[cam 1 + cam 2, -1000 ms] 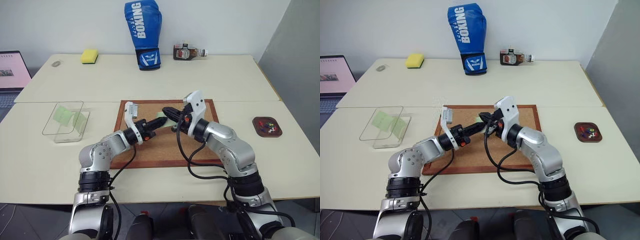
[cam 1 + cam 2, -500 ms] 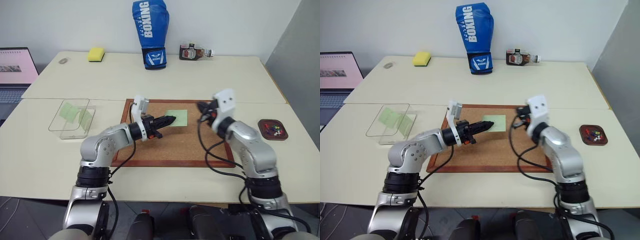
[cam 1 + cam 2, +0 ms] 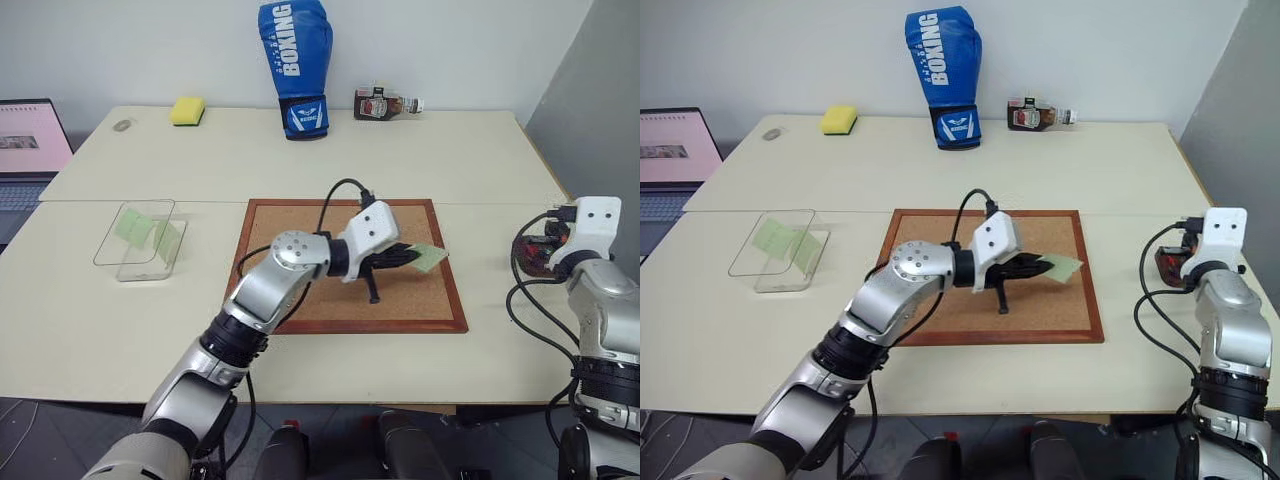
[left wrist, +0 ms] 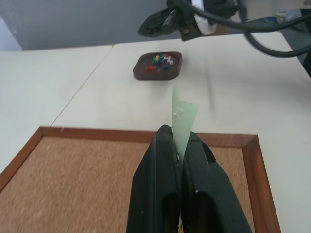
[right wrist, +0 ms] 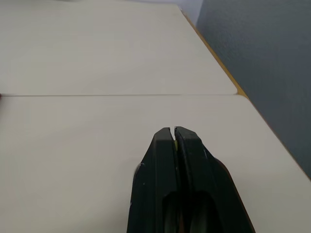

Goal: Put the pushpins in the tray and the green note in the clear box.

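The green note point(image 4: 183, 119) is pinched by one edge in the clenched left gripper point(image 4: 179, 145), above the corkboard point(image 3: 300, 305) near its 3 o'clock edge. Most of the slip stands free past the fingertips, slightly curled. It is judged to be very light and limp: it will flutter and bend in a quick swing, and a thin edge hold may let it slip. A deeper hold, nearer the middle of the slip, is judged safer if it is regrasped.

The box point(image 3: 140, 240) lies on the table point(image 3: 420, 150) at 9 o'clock from the corkboard, well apart, with pale green showing through its walls. The tray point(image 4: 158, 65) sits at 3 o'clock, with pins point(image 4: 160, 60) in red, yellow and a dark colour already inside. The right gripper point(image 5: 174, 133) is seen closed beside the tray; whether a pin is held between its tips cannot be told.
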Tool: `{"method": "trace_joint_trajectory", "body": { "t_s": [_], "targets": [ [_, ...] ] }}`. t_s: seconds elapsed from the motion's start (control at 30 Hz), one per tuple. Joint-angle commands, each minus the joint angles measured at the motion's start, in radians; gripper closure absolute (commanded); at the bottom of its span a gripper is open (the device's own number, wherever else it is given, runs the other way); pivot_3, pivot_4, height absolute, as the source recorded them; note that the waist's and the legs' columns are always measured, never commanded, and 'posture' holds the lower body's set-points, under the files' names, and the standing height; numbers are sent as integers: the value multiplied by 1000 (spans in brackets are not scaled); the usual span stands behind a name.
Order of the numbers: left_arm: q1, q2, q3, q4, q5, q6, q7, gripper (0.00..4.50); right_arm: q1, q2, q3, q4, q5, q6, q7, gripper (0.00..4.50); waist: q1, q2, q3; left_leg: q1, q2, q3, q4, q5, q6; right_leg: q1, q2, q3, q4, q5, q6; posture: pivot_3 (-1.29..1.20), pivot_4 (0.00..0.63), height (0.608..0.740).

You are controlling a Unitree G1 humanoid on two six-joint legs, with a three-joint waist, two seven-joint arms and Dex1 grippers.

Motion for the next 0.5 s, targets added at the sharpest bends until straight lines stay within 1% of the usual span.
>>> {"method": "trace_joint_trajectory", "body": {
  "t_s": [0.03, 0.3, 0.37, 0.4, 0.47, 0.5],
  "targets": [
    [-14, -25, 9, -19, 15, -19, 5, 4424, -61, -11, -66, 43, 68, 12, 7, 4500, 0, 0, 0, 0, 0, 0, 0, 0, 0, 0, 0, 0, 0, 0, 0, 0, 150, 740],
    [15, -16, 23, -40, 40, 0, 2, 4424, -109, -31, -86, 174, 102, -10, 8, 4500, 1, 0, 0, 0, 0, 0, 0, 0, 0, 0, 0, 0, 0, 0, 0, 0, 150, 740],
    [23, -8, 19, -39, 51, -5, 2, 4500, -118, -35, -87, 199, 106, -19, 5, 4040, 3, 0, 0, 0, 0, 0, 0, 0, 0, 0, 0, 0, 0, 0, 0, 0, 150, 740],
    [27, -5, 18, -40, 53, -5, 1, 4500, -122, -36, -87, 209, 108, -22, 5, 3973, 3, 0, 0, 0, 0, 0, 0, 0, 0, 0, 0, 0, 0, 0, 0, 0, 150, 740],
    [30, -5, 19, -45, 54, -1, -2, 4500, -126, -41, -80, 223, 104, -33, 4, 3385, 2, 0, 0, 0, 0, 0, 0, 0, 0, 0, 0, 0, 0, 0, 0, 0, 150, 740],
    [32, -6, 21, -47, 54, 1, -2, 4500, -126, -44, -76, 230, 99, -39, 1, 3268, 2, 0, 0, 0, 0, 0, 0, 0, 0, 0, 0, 0, 0, 0, 0, 0, 150, 740]
  ]
}}
